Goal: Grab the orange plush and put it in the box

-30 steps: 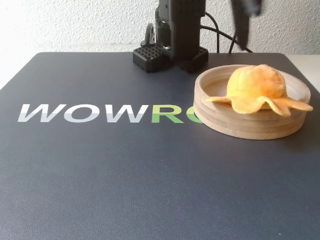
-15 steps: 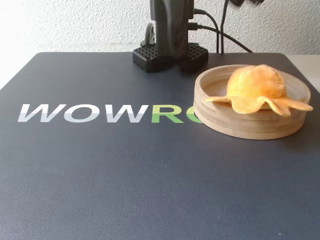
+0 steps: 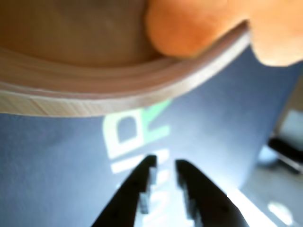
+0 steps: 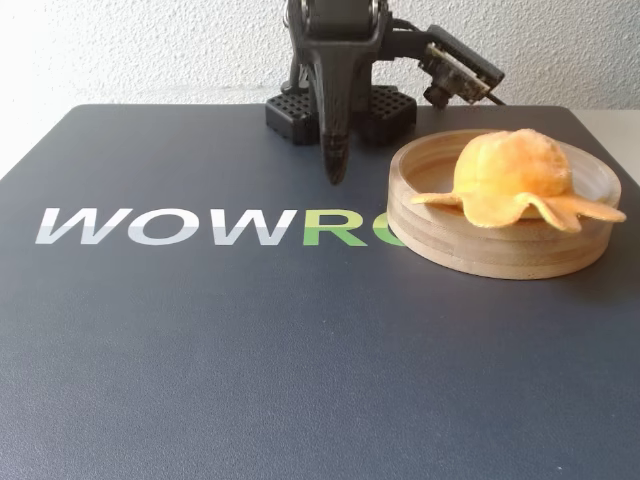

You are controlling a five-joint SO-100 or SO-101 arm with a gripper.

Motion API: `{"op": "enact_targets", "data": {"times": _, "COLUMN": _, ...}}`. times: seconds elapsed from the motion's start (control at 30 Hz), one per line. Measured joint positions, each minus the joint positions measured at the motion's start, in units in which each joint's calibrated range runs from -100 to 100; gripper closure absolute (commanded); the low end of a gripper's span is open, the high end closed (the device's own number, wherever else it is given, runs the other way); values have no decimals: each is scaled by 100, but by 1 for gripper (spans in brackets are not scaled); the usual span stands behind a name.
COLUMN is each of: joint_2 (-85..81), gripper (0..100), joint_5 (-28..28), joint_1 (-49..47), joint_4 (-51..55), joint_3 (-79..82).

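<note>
Item: orange plush [image 4: 512, 175], a soft yellow-orange toy with rounded head and flat scalloped tentacles, is found seated inside the box [image 4: 470, 250], a round shallow tray of light layered plywood; several tentacles are draped over the near and right parts of the rim in the fixed view. In the wrist view the plush [image 3: 189, 28] is seen blurred at the top, overlapping the curved wooden rim of the box [image 3: 94, 85]. The box is placed on a dark blue-grey mat [image 4: 250, 360] covering the tabletop, over the end of the white and green lettering [image 4: 200, 227] printed there. Item: hand [image 4: 335, 170], black, is pointed downward just left of the box in the fixed view, apart from both rim and plush. In the wrist view the hand [image 3: 164, 165] is shown with its two toothed fingers parted by a narrow gap, nothing held between them, the lettering [image 3: 132, 132] visible beyond. A black perforated block [image 4: 340, 115] is set at the mat's far edge behind the arm, before a white textured wall [image 4: 150, 50].
</note>
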Motion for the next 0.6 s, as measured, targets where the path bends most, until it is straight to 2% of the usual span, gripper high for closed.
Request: {"op": "enact_targets", "data": {"times": 0.6, "joint_2": -60, "gripper": 96, "joint_5": 0, "joint_1": 81, "joint_4": -249, "joint_3": 305}}
